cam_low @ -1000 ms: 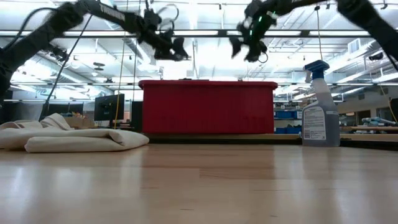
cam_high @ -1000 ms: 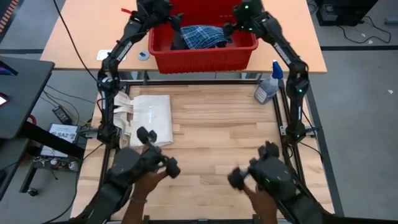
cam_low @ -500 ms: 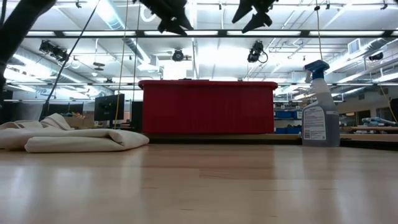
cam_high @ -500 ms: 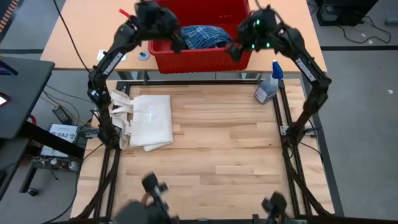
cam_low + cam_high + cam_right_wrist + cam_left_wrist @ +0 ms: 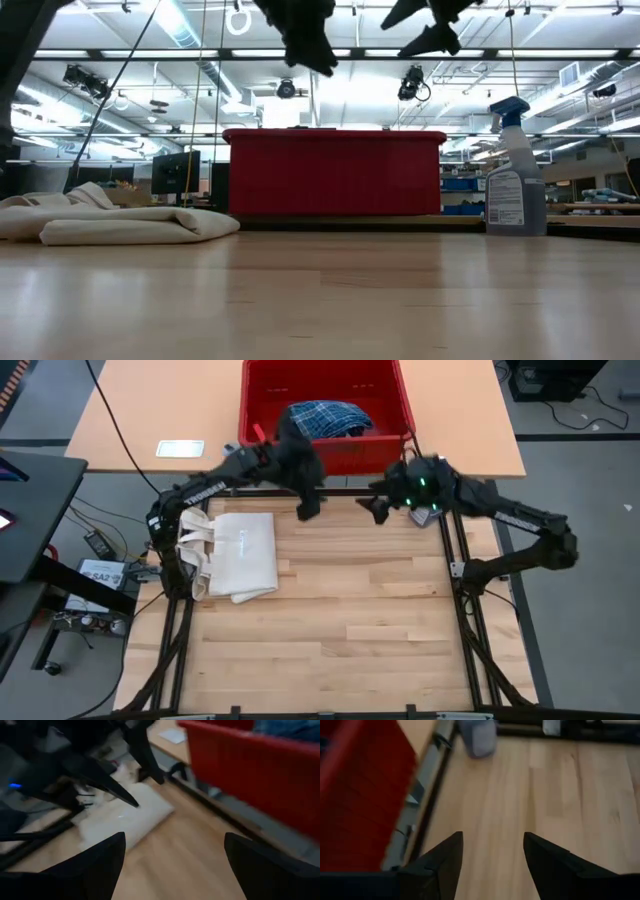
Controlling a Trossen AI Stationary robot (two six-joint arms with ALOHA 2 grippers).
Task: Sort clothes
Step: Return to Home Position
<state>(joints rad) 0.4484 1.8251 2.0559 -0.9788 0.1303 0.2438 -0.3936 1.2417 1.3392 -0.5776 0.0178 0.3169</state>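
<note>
The red bin (image 5: pixel 320 455) stands just beyond the table's far edge. In it lie a blue-and-white plaid piece (image 5: pixel 328 418) and a black piece (image 5: pixel 290 426). My left gripper (image 5: pixel 308 510) (image 5: pixel 492 837) hangs open over the table's far edge, in front of the bin, with nothing between its fingers. A little to its right my right gripper (image 5: pixel 375 508) (image 5: pixel 175 840) is open wide and also empty. In the low view both hang high above the wood, left gripper (image 5: pixel 310 48) and right gripper (image 5: pixel 428 25).
A folded cream-white tote bag (image 5: pixel 240 550) (image 5: pixel 120 222) lies on the table's left side. A spray bottle (image 5: pixel 515 165) stands at the far right corner, under my right arm. Bare wood (image 5: pixel 350 620) fills the middle and near part of the table.
Both grippers have come from above the red bin toward the table's near edge and now hang over the table's far edge, both empty. My left gripper has turned. A person's hands that showed at the near edge have gone out of view.
</note>
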